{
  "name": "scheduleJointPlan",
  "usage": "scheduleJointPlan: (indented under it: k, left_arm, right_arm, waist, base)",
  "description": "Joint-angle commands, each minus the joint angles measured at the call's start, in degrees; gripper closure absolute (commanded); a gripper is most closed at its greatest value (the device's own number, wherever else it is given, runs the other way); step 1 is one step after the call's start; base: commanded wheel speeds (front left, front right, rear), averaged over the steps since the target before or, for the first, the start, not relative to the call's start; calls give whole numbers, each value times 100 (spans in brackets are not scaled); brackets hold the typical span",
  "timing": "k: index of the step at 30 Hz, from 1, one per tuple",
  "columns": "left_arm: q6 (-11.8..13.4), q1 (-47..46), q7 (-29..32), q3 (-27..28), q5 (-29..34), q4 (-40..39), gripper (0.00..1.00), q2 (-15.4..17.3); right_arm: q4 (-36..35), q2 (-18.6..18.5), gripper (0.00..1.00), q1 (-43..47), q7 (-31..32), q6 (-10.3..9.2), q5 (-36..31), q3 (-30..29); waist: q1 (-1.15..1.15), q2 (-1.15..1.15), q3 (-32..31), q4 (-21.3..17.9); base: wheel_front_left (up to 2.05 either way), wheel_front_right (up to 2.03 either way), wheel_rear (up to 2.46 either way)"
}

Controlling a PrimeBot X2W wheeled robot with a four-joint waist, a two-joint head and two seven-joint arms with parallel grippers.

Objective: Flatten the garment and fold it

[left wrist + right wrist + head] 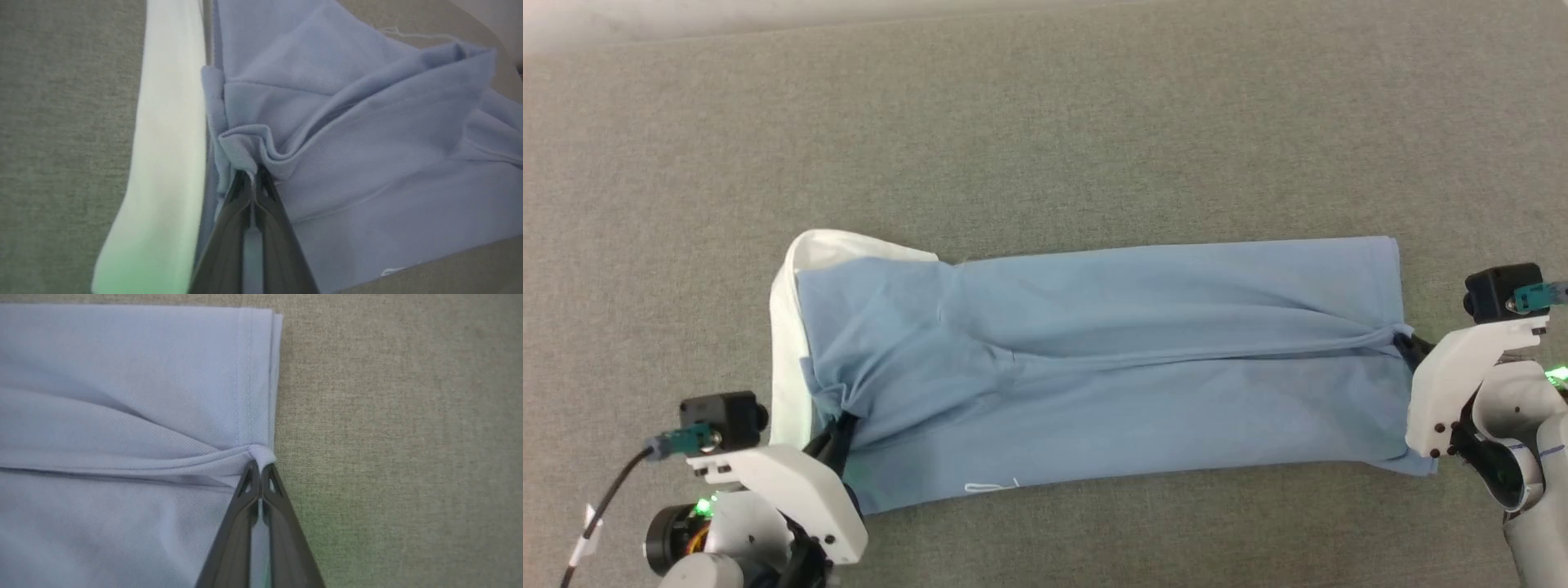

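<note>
The garment (1094, 359), a light blue shirt with a white collar (788, 327) at its left end, lies as a long band across the grey cloth surface. My left gripper (837, 425) is shut on a bunched fold of the blue fabric beside the collar; the left wrist view has the fingertips (253, 179) pinching that fold (249, 151). At the right end my right gripper (1405, 343) is shut on the stitched hem, where a crease runs along the garment's length. In the right wrist view my right gripper (259, 471) pinches the hem edge (261, 453).
The grey fabric surface (1045, 122) spreads wide beyond the garment on the far side and to both ends. A pale strip (645, 20) runs along its far left edge. A small white mark (988, 487) shows near the garment's near edge.
</note>
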Motion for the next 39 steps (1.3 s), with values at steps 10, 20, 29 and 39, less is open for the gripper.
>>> scheduleJointPlan:
  k: [10, 20, 29, 39]
  left_arm:
    - [-250, -86, -451, -139, 8, 755, 0, -257]
    - [-360, 133, -1862, -40, 336, 812, 0, -522]
    - [-205, -158, -3370, 94, 1254, 1025, 0, -607]
    - [-273, -487, -3472, 687, 2409, 833, 0, -1113]
  right_arm:
    - [183, 227, 0, 273, 290, -12, 86, -143]
    - [-457, 567, 0, 912, -579, -12, 25, -747]
    - [-770, 966, 0, 1124, -1463, -12, -170, -1234]
    - [-88, 1207, 0, 685, -1544, -12, -319, -1694]
  waist:
    - [1, 0, -157, 75]
    - [1, 0, -702, 203]
    - [1, 0, -965, 334]
    - [1, 0, -1090, 412]
  base:
    - [0, 0, 0]
    - [0, 0, 0]
    - [0, 0, 0]
    - [0, 0, 0]
